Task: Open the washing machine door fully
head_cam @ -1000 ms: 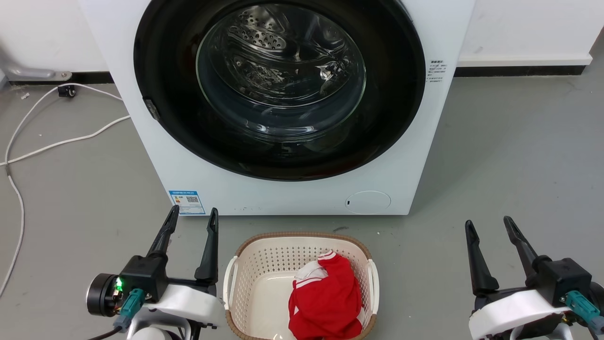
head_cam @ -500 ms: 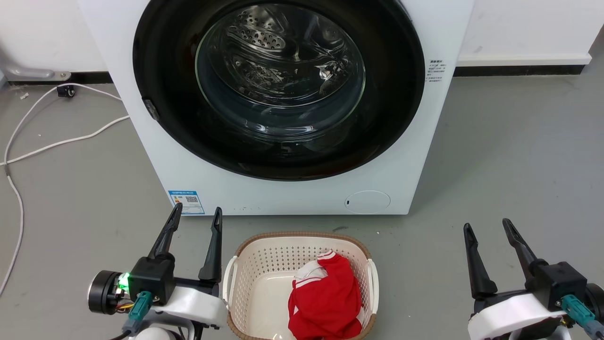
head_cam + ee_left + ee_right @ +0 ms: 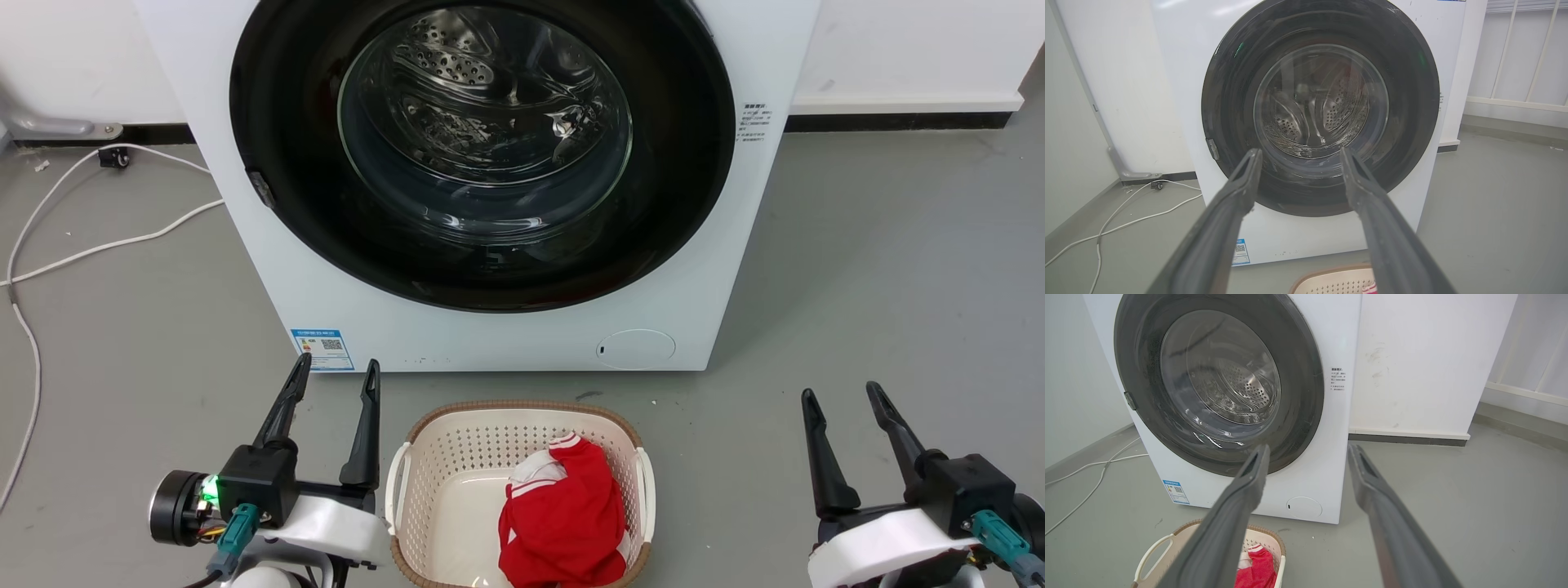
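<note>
The washing machine (image 3: 490, 343) is a white front-loader with a blue label (image 3: 322, 349) and a round cap (image 3: 636, 349) low down. Its washing machine door (image 3: 277, 122) sits flush against the front, a glossy black rim around a bulging glass bowl (image 3: 486, 122), with a small grey tab (image 3: 261, 188) at its left edge. In the left wrist view the washing machine door (image 3: 1412, 102) fills the centre. My left gripper (image 3: 337, 371) is open, low on the floor side, short of the machine. My right gripper (image 3: 841, 395) is open too, off to the right.
A cream laundry basket (image 3: 424, 523) holding a red and white garment (image 3: 563, 514) stands on the grey floor between my grippers, just before the machine. White cables (image 3: 106, 245) trail across the floor at the left. A white wall (image 3: 1433, 363) rises behind.
The left gripper shifted slightly right and then back; the right gripper sank a little. The door has not moved.
</note>
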